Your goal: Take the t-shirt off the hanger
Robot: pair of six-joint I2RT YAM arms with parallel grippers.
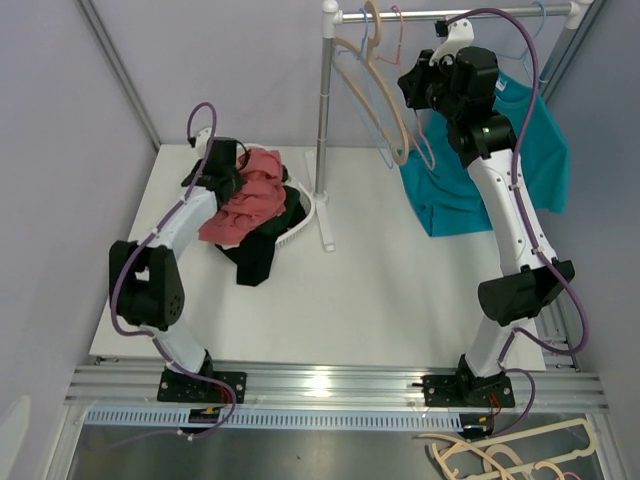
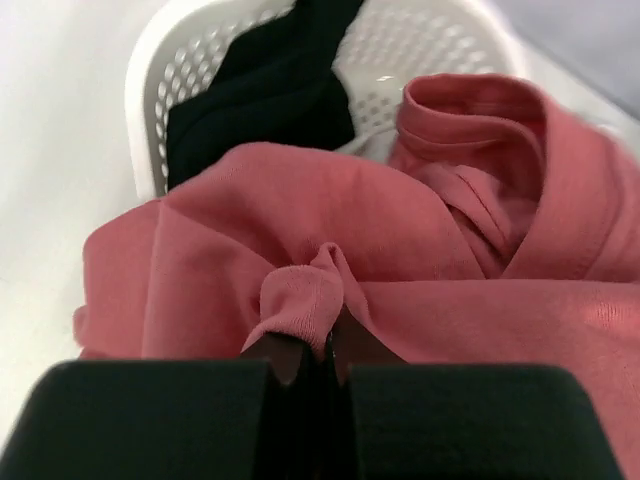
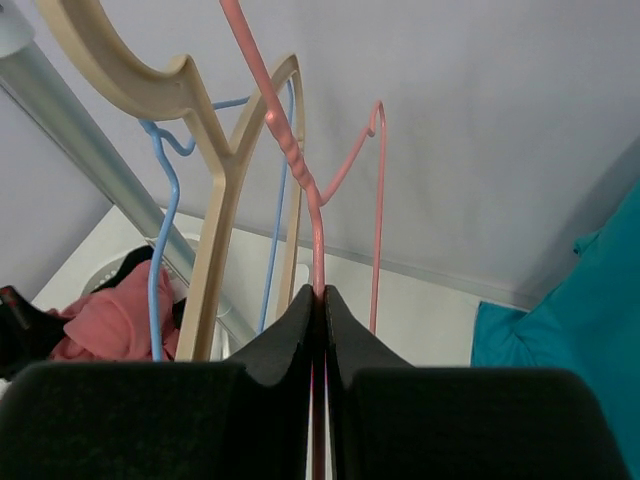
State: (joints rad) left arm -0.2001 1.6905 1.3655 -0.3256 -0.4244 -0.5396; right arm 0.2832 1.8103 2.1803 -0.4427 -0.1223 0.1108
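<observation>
The left tool (image 2: 318,345) pinches a fold of the pink t-shirt (image 2: 400,260), already off and heaped over the white basket (image 2: 140,100), so release seems next; farther back the right tool (image 3: 318,297) clamps the bare pink hanger (image 3: 290,155).

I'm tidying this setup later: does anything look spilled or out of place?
Yes. A black garment spills over the rim of the white basket onto the table. Some beige hangers also lie loose below the table's near edge, away from the rail.
</observation>
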